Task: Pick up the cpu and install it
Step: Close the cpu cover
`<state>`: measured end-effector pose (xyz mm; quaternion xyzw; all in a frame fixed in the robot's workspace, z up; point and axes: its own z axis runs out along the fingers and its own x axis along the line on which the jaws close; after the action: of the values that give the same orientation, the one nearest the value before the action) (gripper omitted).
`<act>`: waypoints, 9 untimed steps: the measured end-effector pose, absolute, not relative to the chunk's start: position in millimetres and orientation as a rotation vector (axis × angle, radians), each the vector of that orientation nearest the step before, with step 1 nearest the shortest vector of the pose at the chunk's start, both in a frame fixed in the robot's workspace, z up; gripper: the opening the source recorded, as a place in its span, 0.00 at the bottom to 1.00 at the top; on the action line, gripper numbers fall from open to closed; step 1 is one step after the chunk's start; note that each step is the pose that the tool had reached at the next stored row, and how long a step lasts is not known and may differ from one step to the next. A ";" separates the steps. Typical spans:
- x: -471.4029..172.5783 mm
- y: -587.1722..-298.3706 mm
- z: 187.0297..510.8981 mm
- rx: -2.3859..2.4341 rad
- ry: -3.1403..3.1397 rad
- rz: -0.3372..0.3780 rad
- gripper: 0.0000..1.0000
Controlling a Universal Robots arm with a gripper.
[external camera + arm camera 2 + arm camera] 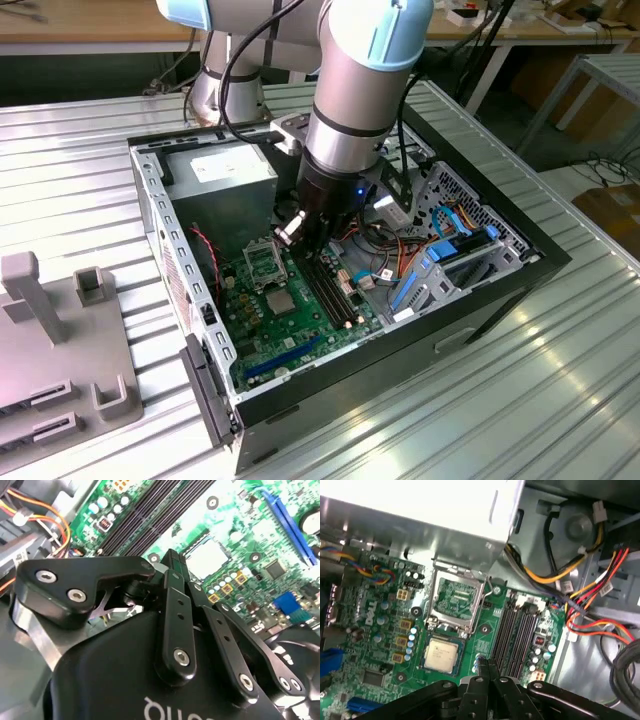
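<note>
Reaching steeply down into the open computer case [540,262], gripper [487,666] poised over the green motherboard [385,645]; fingers pressed together, nothing between them; just beside the fingertips, flat on the board, the cpu [440,654], a square of dull silver metal; beyond it the empty socket [456,599], steel frame glinting; black memory slots [516,635] alongside.

White lettering runs across the motherboard [375,645] beside the socket. Faint print sits on the cpu [441,654] lid, too small to read. Cut-off white letters mark the gripper [174,562] body. The power supply [225,170] carries a white label, unreadable.
</note>
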<state>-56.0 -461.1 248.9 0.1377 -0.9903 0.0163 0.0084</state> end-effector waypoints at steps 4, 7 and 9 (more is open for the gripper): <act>-54.5 -458.7 248.3 0.444 -3.093 0.049 0.11; -52.5 -457.6 248.1 0.451 -3.093 0.047 0.11; -51.0 -457.3 247.9 0.464 -3.091 0.046 0.11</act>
<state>-51.0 -457.3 247.9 0.1485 -0.9888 0.0146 0.0078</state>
